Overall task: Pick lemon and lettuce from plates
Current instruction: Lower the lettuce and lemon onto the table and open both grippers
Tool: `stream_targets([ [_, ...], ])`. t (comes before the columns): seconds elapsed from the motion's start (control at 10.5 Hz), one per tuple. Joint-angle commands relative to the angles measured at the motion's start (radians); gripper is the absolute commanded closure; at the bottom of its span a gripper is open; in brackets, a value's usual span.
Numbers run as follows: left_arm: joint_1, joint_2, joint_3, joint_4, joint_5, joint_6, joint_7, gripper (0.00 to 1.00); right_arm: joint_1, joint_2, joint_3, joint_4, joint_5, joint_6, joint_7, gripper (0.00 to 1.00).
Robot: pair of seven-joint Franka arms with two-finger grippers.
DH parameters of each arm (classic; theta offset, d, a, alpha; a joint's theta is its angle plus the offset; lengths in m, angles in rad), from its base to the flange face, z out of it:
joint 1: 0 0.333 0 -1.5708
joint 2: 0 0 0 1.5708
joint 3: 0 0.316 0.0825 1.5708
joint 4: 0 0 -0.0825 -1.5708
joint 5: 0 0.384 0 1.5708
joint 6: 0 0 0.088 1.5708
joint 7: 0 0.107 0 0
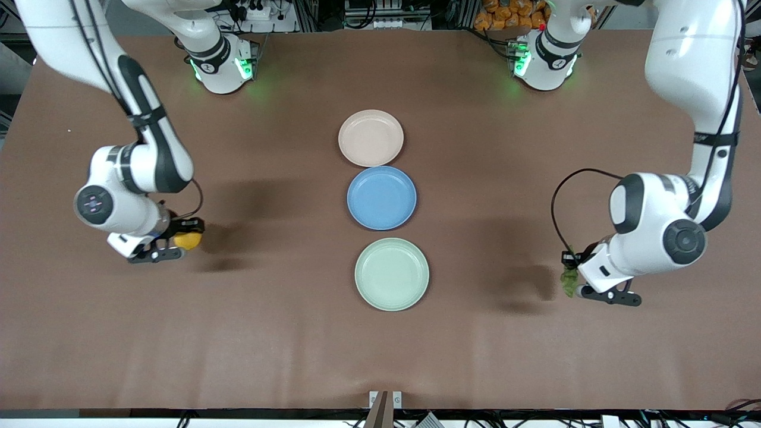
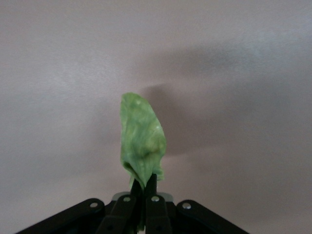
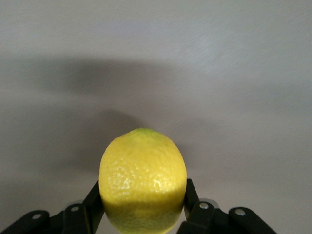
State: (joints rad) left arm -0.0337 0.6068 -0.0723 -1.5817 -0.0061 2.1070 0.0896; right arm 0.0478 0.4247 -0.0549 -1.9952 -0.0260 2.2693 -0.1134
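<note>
My right gripper (image 1: 185,236) is shut on the yellow lemon (image 1: 188,240) and holds it over bare table toward the right arm's end; the lemon (image 3: 143,180) fills the space between the fingers (image 3: 93,202) in the right wrist view. My left gripper (image 1: 572,274) is shut on the green lettuce leaf (image 1: 569,282) over bare table toward the left arm's end; in the left wrist view the leaf (image 2: 142,146) stands out from the closed fingertips (image 2: 151,184). The beige-pink plate (image 1: 370,138) and the mint green plate (image 1: 392,274) lie empty in the table's middle.
An empty blue plate (image 1: 381,197) lies between the two other plates, all three in a row down the table's middle. Brown table surface spreads on both sides of the row.
</note>
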Motion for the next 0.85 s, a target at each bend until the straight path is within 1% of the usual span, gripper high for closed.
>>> stream_targets([
  [0.0,0.003,0.074,-0.004,0.017,0.023,0.085,0.012,0.99,-0.060,0.089,0.020,0.087,-0.025,0.019,-0.078,0.85],
  [0.09,0.014,0.089,-0.006,0.017,0.020,0.102,0.012,0.93,-0.069,0.097,0.020,0.085,-0.017,0.024,-0.078,0.32],
  [0.19,0.014,0.096,-0.006,0.019,0.018,0.105,0.012,0.84,-0.078,0.097,0.021,0.085,-0.017,0.021,-0.080,0.00],
  [0.28,0.014,0.105,-0.006,0.020,0.018,0.105,0.012,0.58,-0.080,0.097,0.021,0.084,-0.017,0.021,-0.084,0.00],
  [0.38,0.014,0.108,-0.006,0.022,0.014,0.105,0.012,0.57,-0.082,0.097,0.021,0.087,-0.017,0.021,-0.097,0.00],
  [0.47,0.014,0.108,-0.006,0.023,0.009,0.105,0.007,0.21,-0.080,0.094,0.021,0.087,-0.017,0.021,-0.101,0.00],
  [0.57,0.012,0.100,-0.007,0.023,0.009,0.105,0.006,0.00,-0.082,0.088,0.021,0.091,-0.018,0.021,-0.103,0.00],
  [0.76,-0.003,0.090,-0.012,0.028,0.009,0.103,-0.005,0.00,-0.080,0.065,0.020,0.119,-0.018,0.003,-0.103,0.00],
])
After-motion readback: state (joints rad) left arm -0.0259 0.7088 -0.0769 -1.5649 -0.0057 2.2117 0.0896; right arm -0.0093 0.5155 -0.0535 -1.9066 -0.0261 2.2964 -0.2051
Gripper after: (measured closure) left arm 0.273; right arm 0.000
